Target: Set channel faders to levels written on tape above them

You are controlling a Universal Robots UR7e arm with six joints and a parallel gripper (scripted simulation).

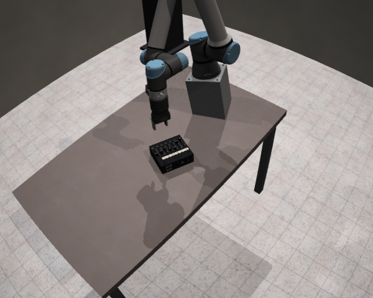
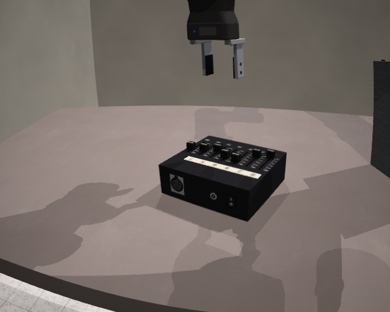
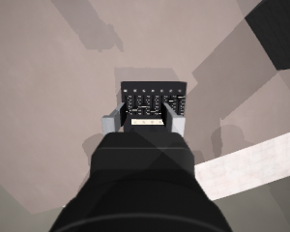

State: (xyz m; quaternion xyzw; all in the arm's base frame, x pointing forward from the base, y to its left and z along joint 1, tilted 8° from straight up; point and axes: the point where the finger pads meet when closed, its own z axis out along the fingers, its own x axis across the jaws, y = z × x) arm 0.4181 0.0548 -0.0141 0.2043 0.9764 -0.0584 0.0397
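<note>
The black lighting desk (image 1: 171,154) (image 2: 221,181) (image 3: 153,97) stands on its feet near the middle of the table (image 1: 68,192). A pale tape strip (image 2: 221,167) (image 1: 174,154) (image 3: 148,122) runs across its top beside a row of several faders (image 2: 225,153); the caps stand at different heights along their slots. The writing on the tape is too small to read. My gripper (image 1: 160,123) (image 2: 223,68) (image 3: 143,110) is open and empty. It hangs well above the desk, over its far side.
The arm's grey pedestal (image 1: 209,96) (image 2: 388,121) stands on the table behind and to the right of the desk. The table's right edge (image 1: 244,160) is some way from the desk. Shadows of the arm lie across the table top.
</note>
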